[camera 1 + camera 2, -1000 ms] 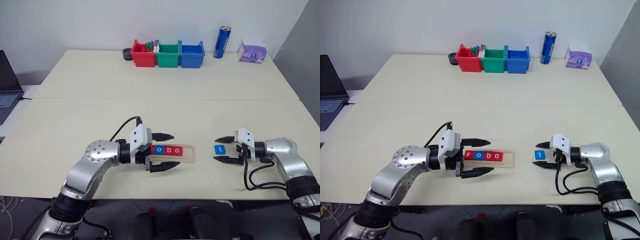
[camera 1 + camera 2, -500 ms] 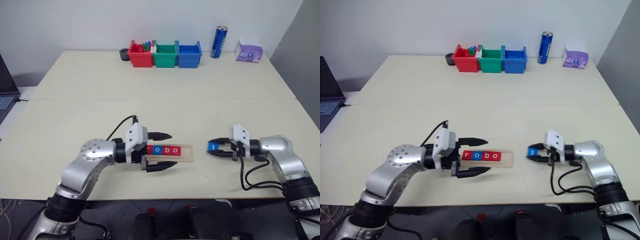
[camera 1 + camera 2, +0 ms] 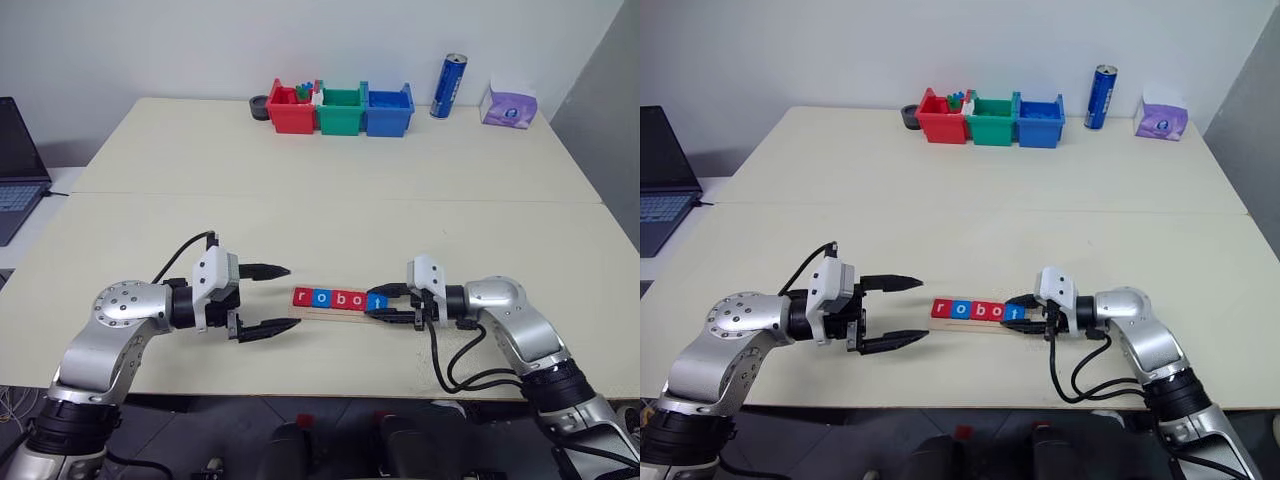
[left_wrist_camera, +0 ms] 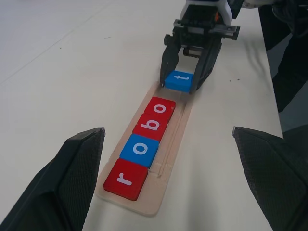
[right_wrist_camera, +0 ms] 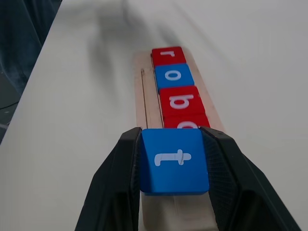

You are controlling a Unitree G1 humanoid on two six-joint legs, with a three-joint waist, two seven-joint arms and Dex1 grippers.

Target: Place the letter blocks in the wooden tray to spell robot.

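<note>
The wooden tray (image 3: 340, 314) lies near the table's front edge. Four letter blocks sit in it in a row: red r (image 3: 301, 297), blue o (image 3: 320, 298), red b (image 3: 338, 299), red o (image 3: 356, 299). My right gripper (image 3: 374, 301) is shut on the blue t block (image 5: 174, 160) and holds it at the tray's right end, right behind the second o. I cannot tell whether the t rests on the wood. My left gripper (image 3: 290, 296) stands open just left of the tray, with nothing between its fingers.
Red (image 3: 288, 108), green (image 3: 340, 110) and blue (image 3: 386, 110) bins stand at the back of the table, with a blue can (image 3: 446, 85) and a purple tissue pack (image 3: 508, 105) to their right. A laptop (image 3: 15, 165) sits off the left edge.
My right gripper has shut on the t block and carried it left to the tray's right end. My left gripper has drawn back to the left, off the tray. The camera has shifted.
</note>
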